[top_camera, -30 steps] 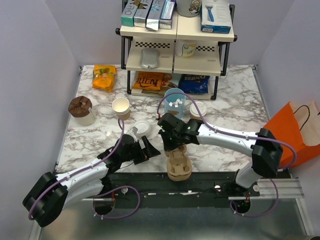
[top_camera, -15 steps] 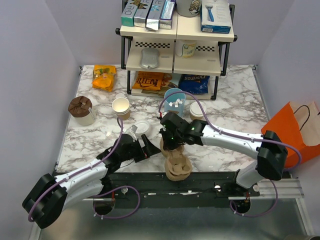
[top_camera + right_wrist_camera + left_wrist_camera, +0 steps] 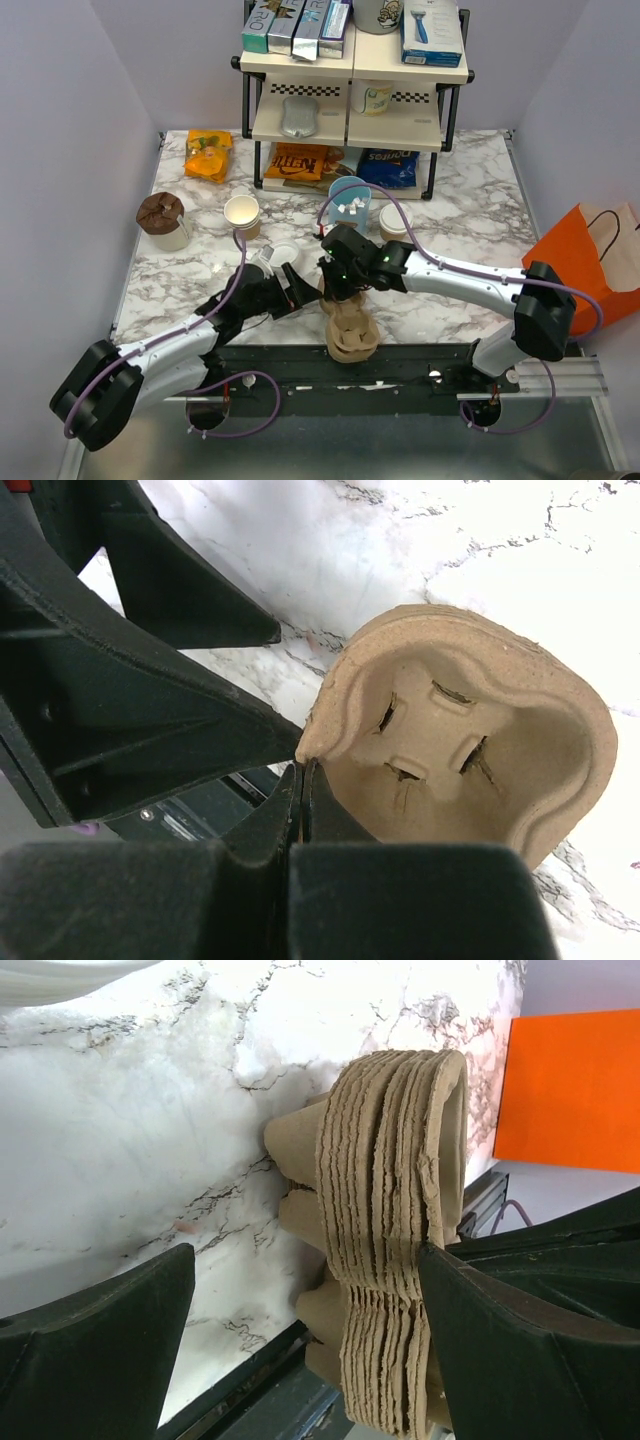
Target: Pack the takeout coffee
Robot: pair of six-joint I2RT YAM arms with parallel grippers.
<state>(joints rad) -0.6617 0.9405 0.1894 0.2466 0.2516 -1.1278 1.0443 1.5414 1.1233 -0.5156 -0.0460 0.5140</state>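
Pinching the rim of the stacked brown pulp trays (image 3: 470,730), bottom middle, is my right gripper (image 3: 300,765). My left gripper (image 3: 305,1260) gapes wide beside them. Farther up, the small tan white-lidded coffee cup (image 3: 396,220) stands mid-frame.

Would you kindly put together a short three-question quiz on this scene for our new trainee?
1. True or false: the right gripper is shut on the rim of the carrier stack.
2. The left gripper is: A) open, facing the stack; B) shut on a lid; C) holding a snack bag.
3. In the top view, what stands just left of the lidded coffee cup?
Key: 1 true; 2 A; 3 the blue cup.
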